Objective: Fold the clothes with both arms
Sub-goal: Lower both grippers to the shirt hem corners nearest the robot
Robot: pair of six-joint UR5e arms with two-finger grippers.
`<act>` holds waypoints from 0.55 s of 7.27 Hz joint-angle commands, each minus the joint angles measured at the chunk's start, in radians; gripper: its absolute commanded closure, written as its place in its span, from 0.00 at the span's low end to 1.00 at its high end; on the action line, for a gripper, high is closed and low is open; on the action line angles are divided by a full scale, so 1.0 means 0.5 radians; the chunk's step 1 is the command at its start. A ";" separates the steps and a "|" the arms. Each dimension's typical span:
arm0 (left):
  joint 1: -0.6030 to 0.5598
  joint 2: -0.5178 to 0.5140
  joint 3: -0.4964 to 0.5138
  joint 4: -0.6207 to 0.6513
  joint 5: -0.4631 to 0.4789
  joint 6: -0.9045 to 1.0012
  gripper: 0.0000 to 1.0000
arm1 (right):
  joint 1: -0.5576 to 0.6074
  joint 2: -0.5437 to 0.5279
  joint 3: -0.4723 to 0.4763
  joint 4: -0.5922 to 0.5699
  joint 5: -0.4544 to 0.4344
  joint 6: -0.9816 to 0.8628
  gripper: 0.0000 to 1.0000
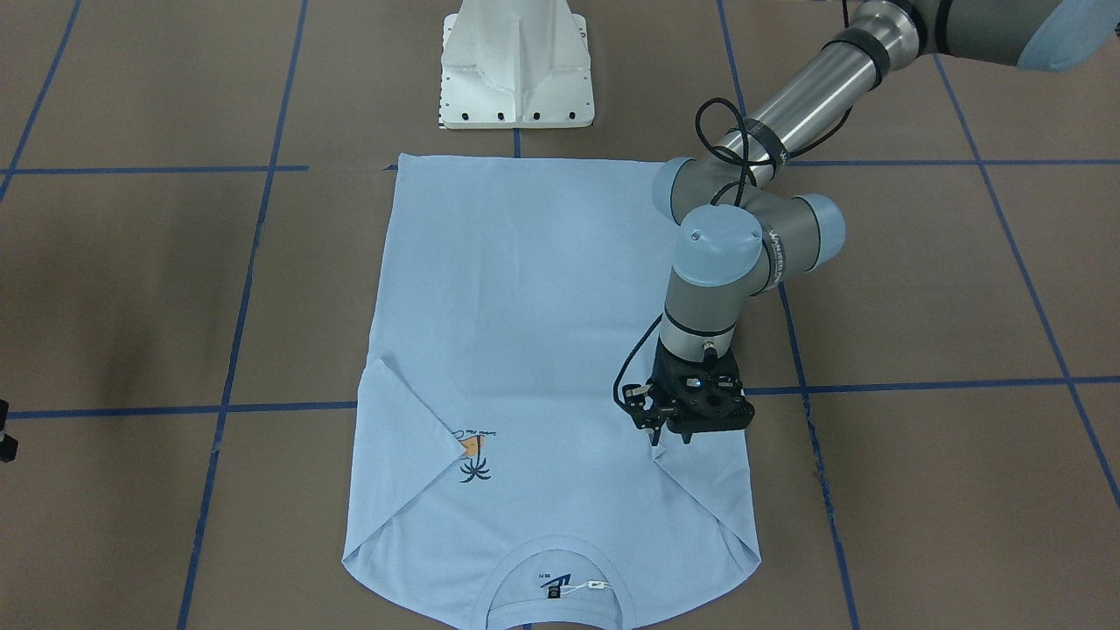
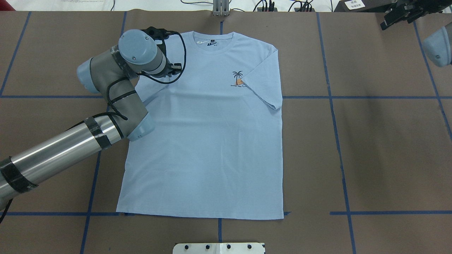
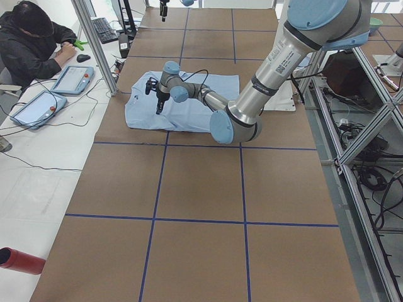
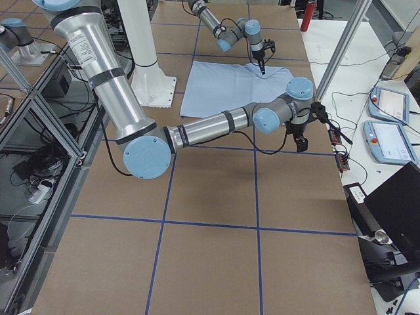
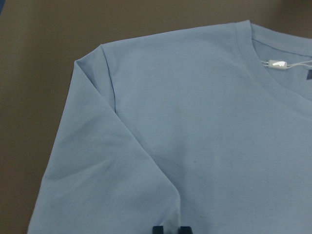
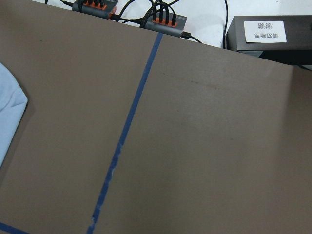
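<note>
The light blue T-shirt [image 1: 542, 332] [image 2: 208, 141] lies flat on the brown table, chest print [image 2: 238, 79] up and collar at the far edge from the robot. Both sleeves are folded in over the body. My left gripper [image 1: 669, 435] [image 5: 170, 230] points down at the tip of the folded-in sleeve on my left. Its fingertips are partly open and still opening, letting go of the cloth. The collar tag [image 5: 278, 64] shows in the left wrist view. My right gripper [image 2: 388, 19] [image 4: 302, 143] hangs over the table's far right corner, off the shirt, open and holding nothing.
The white pedestal base [image 1: 516, 70] stands just behind the shirt's hem. Power strips [image 6: 161, 19] and a black box [image 6: 273, 34] line the far table edge. A person [image 3: 31, 38] sits at a side desk with tablets. Blue tape lines [image 2: 339, 141] cross the table.
</note>
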State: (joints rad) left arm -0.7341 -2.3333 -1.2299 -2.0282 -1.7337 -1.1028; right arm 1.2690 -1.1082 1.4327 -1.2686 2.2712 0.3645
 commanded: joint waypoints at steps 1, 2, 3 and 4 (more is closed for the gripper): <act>-0.004 0.147 -0.269 0.001 -0.018 0.043 0.00 | -0.239 -0.014 0.235 0.000 -0.169 0.572 0.00; -0.004 0.242 -0.426 0.007 -0.018 0.040 0.00 | -0.450 -0.090 0.449 0.000 -0.389 0.909 0.00; 0.002 0.322 -0.555 0.007 -0.021 0.043 0.00 | -0.634 -0.173 0.633 0.000 -0.513 1.356 0.00; 0.008 0.371 -0.659 0.004 -0.088 0.040 0.00 | -0.824 -0.246 0.836 -0.006 -0.645 1.655 0.00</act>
State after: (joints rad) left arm -0.7335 -2.1873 -1.4859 -2.0256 -1.7513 -1.0826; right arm 0.9760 -1.1848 1.7264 -1.2693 2.0357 0.9758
